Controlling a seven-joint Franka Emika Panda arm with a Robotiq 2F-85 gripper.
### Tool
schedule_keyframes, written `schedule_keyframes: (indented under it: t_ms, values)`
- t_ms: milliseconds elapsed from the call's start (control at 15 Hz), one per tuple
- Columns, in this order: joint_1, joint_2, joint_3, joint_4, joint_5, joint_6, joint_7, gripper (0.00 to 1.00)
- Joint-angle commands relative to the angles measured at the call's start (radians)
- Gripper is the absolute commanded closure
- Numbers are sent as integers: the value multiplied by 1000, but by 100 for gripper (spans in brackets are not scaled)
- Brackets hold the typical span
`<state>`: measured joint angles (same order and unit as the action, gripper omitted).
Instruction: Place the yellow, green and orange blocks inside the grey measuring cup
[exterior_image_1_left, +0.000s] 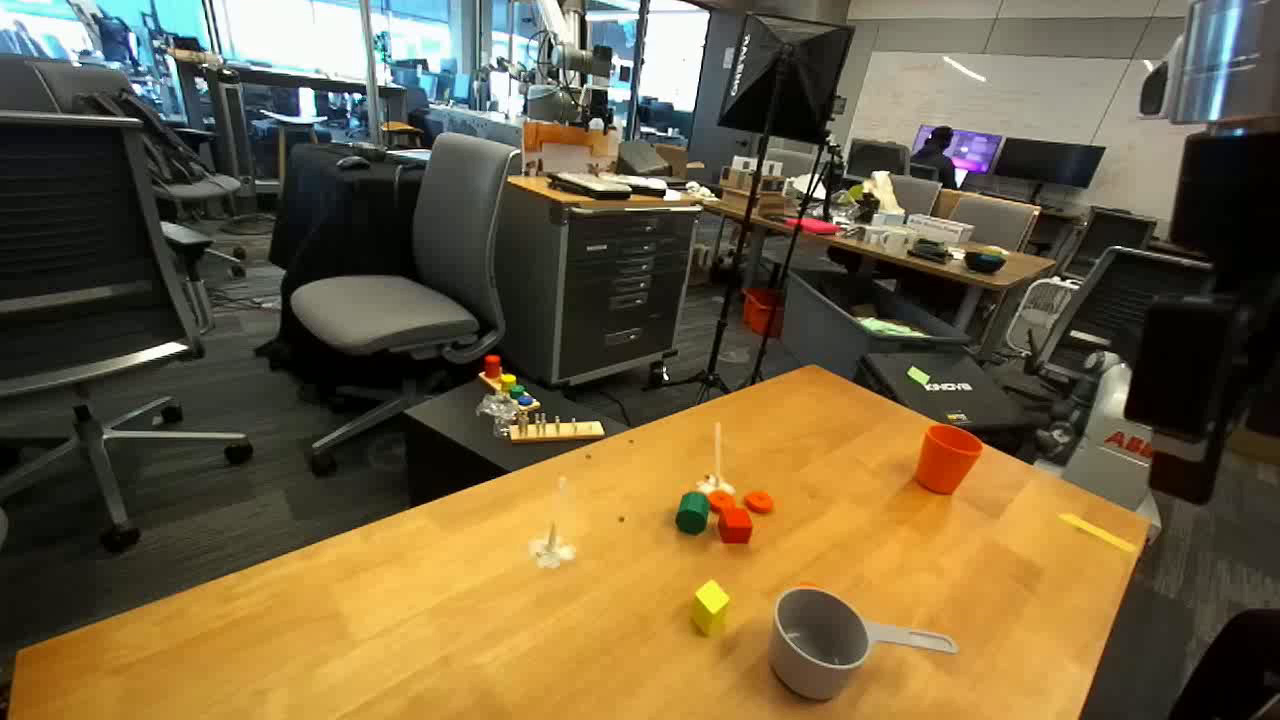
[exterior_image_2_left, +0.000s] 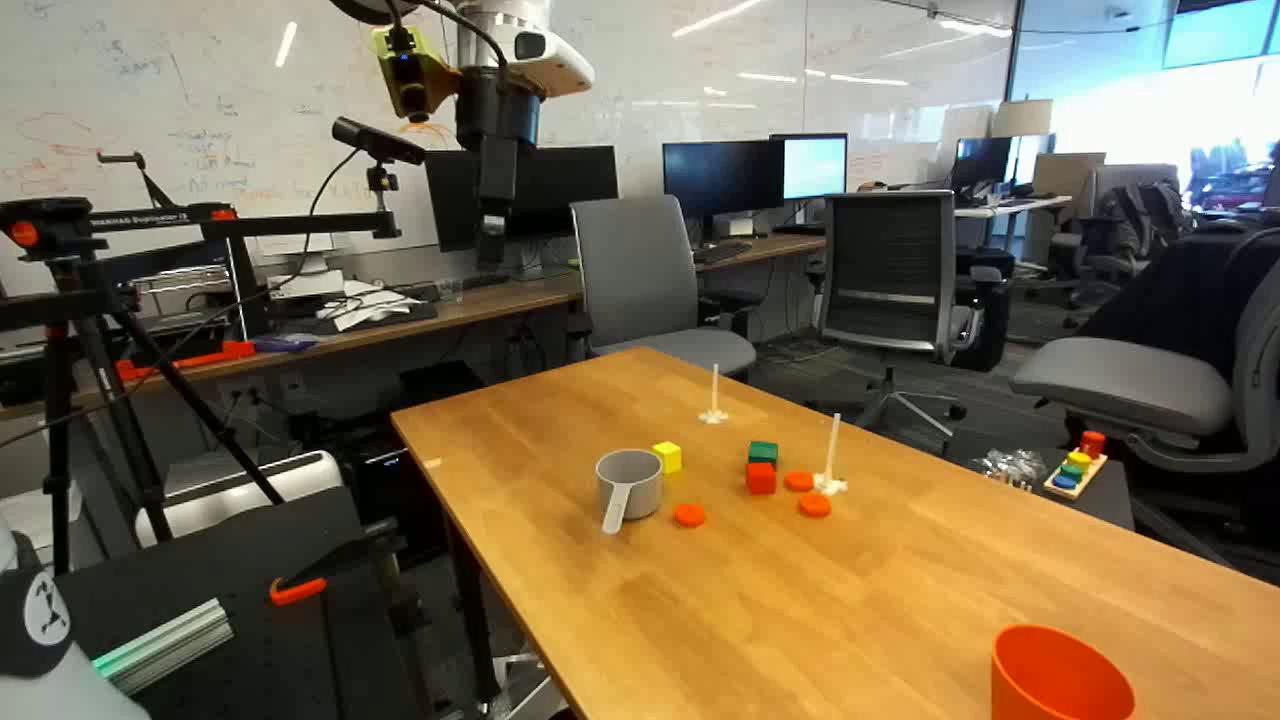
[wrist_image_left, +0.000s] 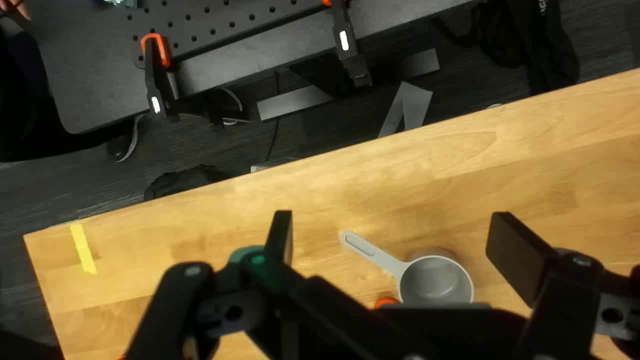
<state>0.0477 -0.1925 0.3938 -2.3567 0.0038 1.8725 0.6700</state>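
Spreading wide, the claw (wrist_image_left: 397, 240) is shown empty in the wrist view, the grey measuring cup (wrist_image_left: 435, 280) framed between its fingers (wrist_image_left: 520, 262). In an exterior view, the yellow block (exterior_image_2_left: 667, 457), probably the first target, is found well below the claw, beside the cup, opposite its handle (exterior_image_2_left: 617, 507). In an exterior view, the green block (exterior_image_1_left: 692, 513) is grouped farther off with two orange discs (exterior_image_1_left: 759, 503).

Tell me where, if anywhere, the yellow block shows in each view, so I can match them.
In an exterior view: yellow block, low, slightly right of centre, left of the grey measuring cup.
In an exterior view: yellow block, below centre, upper right of the grey measuring cup.
Wrist view: not visible.
Shared landmark: grey measuring cup, in all three.
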Motion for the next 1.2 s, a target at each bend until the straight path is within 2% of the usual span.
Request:
schedule_keyframes:
  t_ms: [0, 267, 400, 600, 800, 1133]
  values:
    - [49, 4, -47, 3, -9, -2, 8, 0]
    - [54, 79, -65, 58, -43, 86, 63, 0]
    - [45, 166, -80, 118, -72, 147, 116, 0]
    - [57, 345, -115, 241, -181, 261, 252, 0]
    - [112, 521, -182, 371, -270, 280, 360, 0]
    - [227, 824, -303, 630, -281, 230, 401, 0]
